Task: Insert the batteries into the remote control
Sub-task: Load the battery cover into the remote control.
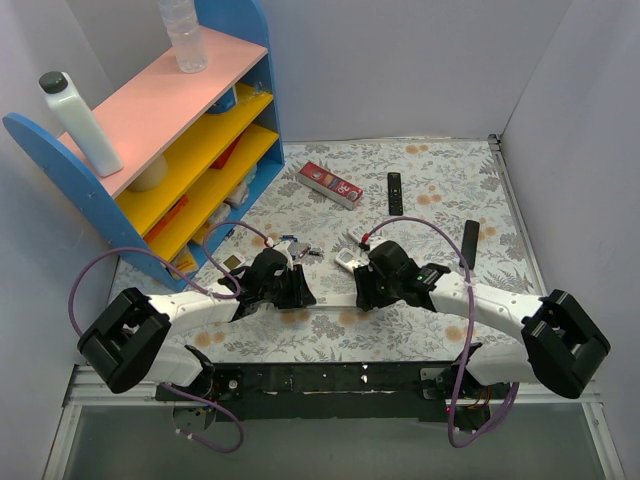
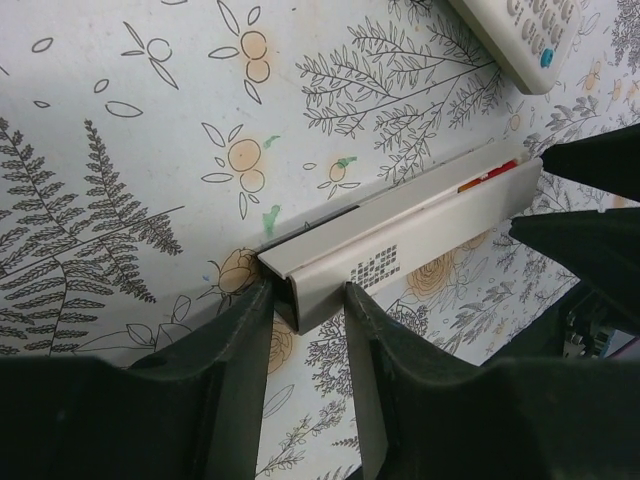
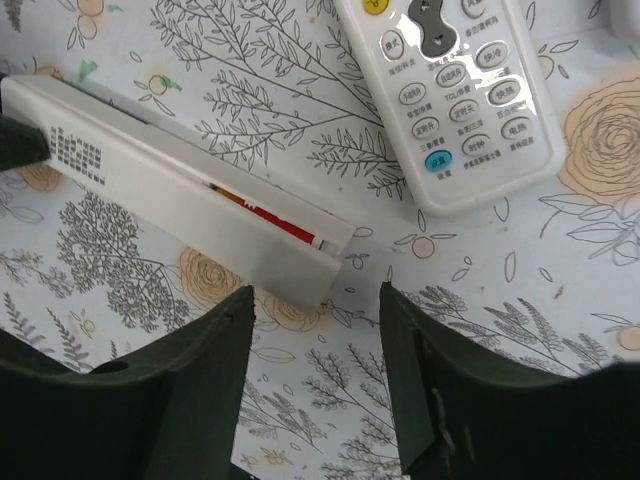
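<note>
Floral-print counter [image 2: 120, 150] fills both wrist views, and right in the middle of it lies the remote control [image 3: 175, 185], flat on the cloth with its long battery slot open along one side. A red-wrapped battery [image 3: 268, 213] shows inside that slot, near the end facing the right arm. Whether it is fully seated, I can't tell from here.

Left end effector [image 2: 305, 295] is clenched on the opposite end of the bar, one finger against each side. Right end effector [image 3: 315, 300] is released, fingers spread, sitting just short of the slotted end without touching it.

Just beside that end lies a wider white remote with a button pad [image 3: 450, 100], near but apart. Further out, at the far left of the overhead view, stands a blue shelf unit [image 1: 60, 150].

My read: this is the seating step. Doing it well means a firm left grip so the bar can't roll and the slot stays accessible, with the right arm coming in along the slot's line and pressing the cell in squarely, well clear of that button-pad remote.
</note>
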